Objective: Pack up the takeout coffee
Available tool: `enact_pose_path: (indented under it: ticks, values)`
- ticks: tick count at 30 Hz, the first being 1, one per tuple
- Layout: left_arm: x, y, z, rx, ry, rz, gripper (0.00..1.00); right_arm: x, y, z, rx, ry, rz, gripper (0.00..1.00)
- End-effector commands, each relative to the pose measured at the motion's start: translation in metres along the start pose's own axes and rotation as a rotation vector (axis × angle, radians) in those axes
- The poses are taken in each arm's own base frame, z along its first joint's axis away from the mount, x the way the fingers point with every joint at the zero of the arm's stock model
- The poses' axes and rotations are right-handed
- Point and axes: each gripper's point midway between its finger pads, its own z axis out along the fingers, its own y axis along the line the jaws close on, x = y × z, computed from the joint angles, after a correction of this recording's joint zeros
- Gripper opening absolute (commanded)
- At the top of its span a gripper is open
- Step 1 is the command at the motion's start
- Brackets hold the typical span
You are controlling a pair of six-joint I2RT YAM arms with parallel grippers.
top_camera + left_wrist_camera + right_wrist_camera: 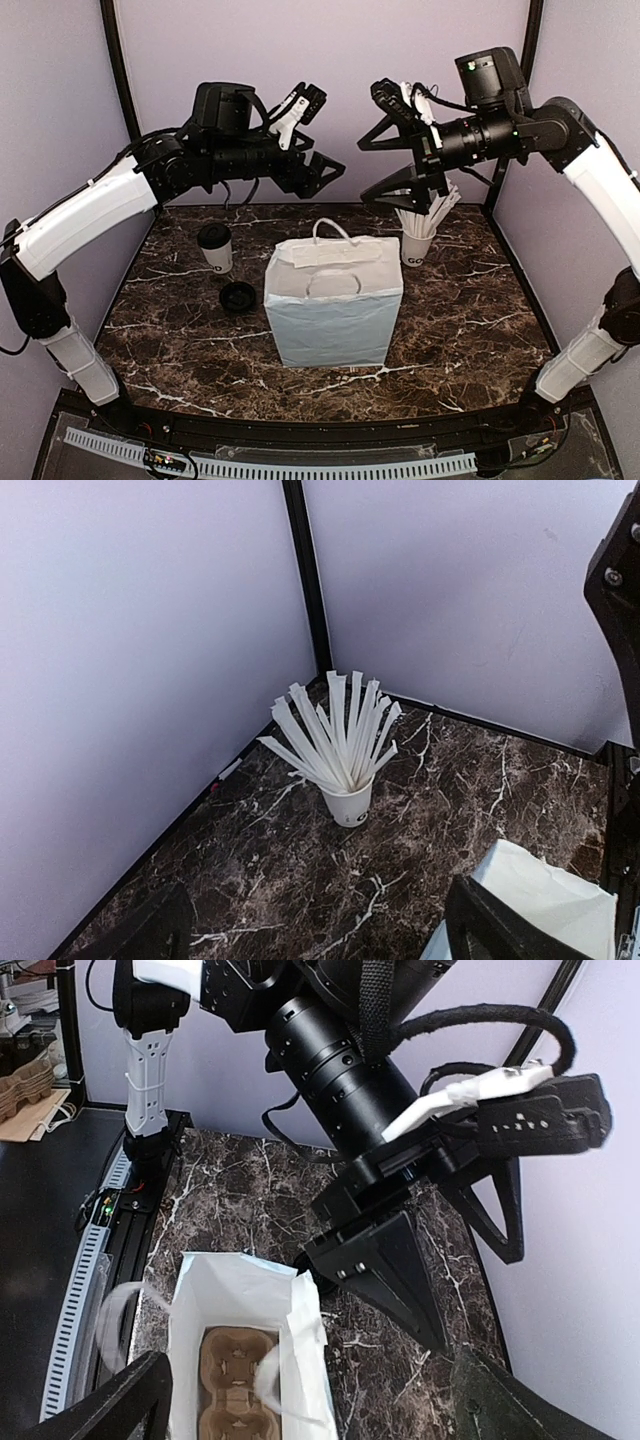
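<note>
**Coffee [215, 248] standing outside the open bag [335, 300]**
The coffee, a white cup with a dark top, stands far left on the table [480, 330], well apart from the bag. A black disc [238, 296] lies just near-right of it. The left claw [320, 172] hangs high over the far side, fingers spread wide, holding nothing. At centre the white bag stands upright, with a brown carrier [235, 1385] lying inside. The right claw [385, 168] faces the left claw, likewise wide and holding nothing. Far right, just beside the bag, stands a stick cup [418, 245]
</note>
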Motion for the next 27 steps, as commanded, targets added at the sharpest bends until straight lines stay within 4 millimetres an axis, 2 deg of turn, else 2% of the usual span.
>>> enact_pose_path:
  ticks: [1, 5, 9, 10, 11, 14, 16, 18, 19, 20, 21, 23, 27]
  values:
    - [-0.019, 0.006, -0.037, -0.035, -0.067, 0.017, 0.90, 0.003, 0.005, -0.011, 0.019, 0.013, -0.022, 0.99]
    - [-0.017, 0.004, -0.048, -0.029, -0.067, 0.013, 0.91, 0.008, 0.010, -0.011, 0.005, 0.023, -0.020, 0.99]
    - [-0.003, 0.004, -0.061, -0.041, -0.033, 0.010, 0.90, 0.023, 0.011, -0.009, 0.011, 0.056, -0.005, 0.98]
    - [0.009, 0.006, -0.061, -0.054, 0.002, 0.004, 0.90, 0.028, 0.012, -0.009, 0.010, 0.065, 0.003, 0.98]
    - [0.012, 0.012, -0.067, -0.085, 0.013, -0.010, 0.90, 0.034, 0.012, -0.009, 0.006, 0.072, 0.014, 0.97]
    - [0.045, 0.025, -0.076, -0.137, 0.114, -0.066, 0.88, 0.050, 0.009, -0.010, 0.003, 0.089, 0.057, 0.96]
    - [0.069, 0.042, -0.082, -0.182, 0.175, -0.135, 0.85, 0.065, 0.006, -0.009, 0.009, 0.107, 0.088, 0.94]
    - [0.094, 0.069, -0.092, -0.252, 0.223, -0.211, 0.83, 0.076, 0.002, -0.009, 0.017, 0.122, 0.114, 0.93]
    - [0.111, 0.073, -0.092, -0.267, 0.252, -0.258, 0.82, 0.082, -0.001, -0.009, 0.022, 0.129, 0.126, 0.92]
    - [0.117, 0.082, -0.098, -0.293, 0.252, -0.280, 0.82, 0.086, -0.002, -0.009, 0.024, 0.132, 0.137, 0.91]
    - [0.131, 0.083, -0.098, -0.301, 0.274, -0.300, 0.82, 0.089, -0.004, -0.010, 0.029, 0.132, 0.146, 0.91]
    - [0.144, 0.085, -0.100, -0.310, 0.289, -0.314, 0.82, 0.095, -0.007, -0.010, 0.036, 0.138, 0.162, 0.91]
    - [0.161, 0.084, -0.095, -0.293, 0.317, -0.332, 0.83, 0.114, -0.009, -0.001, 0.034, 0.174, 0.178, 0.89]
